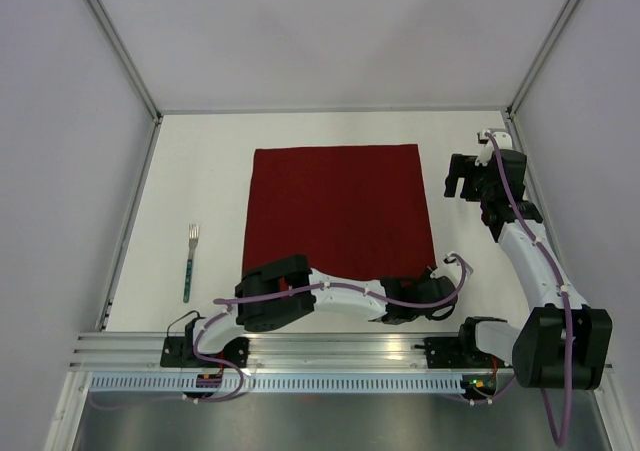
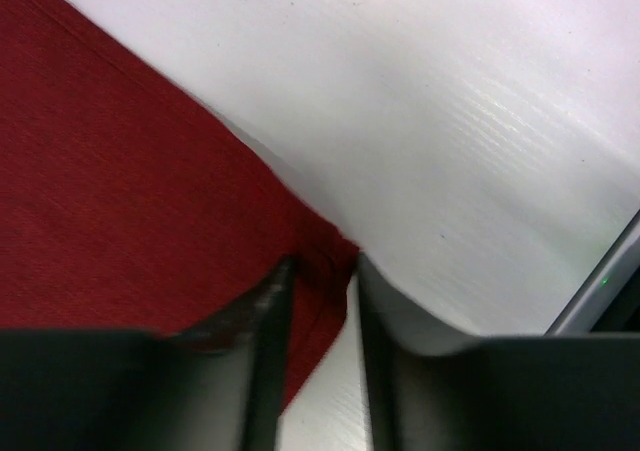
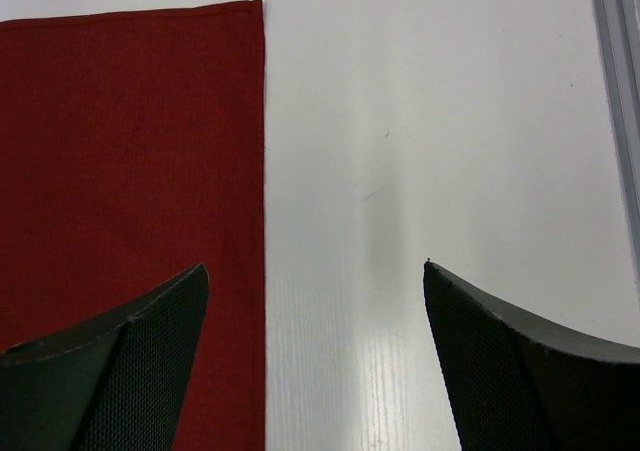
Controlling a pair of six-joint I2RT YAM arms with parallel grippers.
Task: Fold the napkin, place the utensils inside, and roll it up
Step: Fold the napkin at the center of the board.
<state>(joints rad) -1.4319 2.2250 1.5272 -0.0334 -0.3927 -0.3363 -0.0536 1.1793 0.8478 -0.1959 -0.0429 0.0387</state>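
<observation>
White table [image 1: 205, 171] enclosed by pale walls [image 1: 330, 31], metal rail [image 1: 330, 343] nearside.

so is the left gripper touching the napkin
Touching. The left wrist view shows the left gripper with its fingertips down on the napkin at its corner, the cloth puckered between them.

Napkin [image 1: 340, 206] lying centre, fork [image 1: 190, 263] well apart, left of it

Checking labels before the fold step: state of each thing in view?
napkin: spread flat, unfolded.
fork: lying on the table left of the napkin, apart, untouched.
left pincer: partly open, jaws straddling the napkin's near right corner.
right pincer: wide open, empty, by the napkin's right edge.
</observation>
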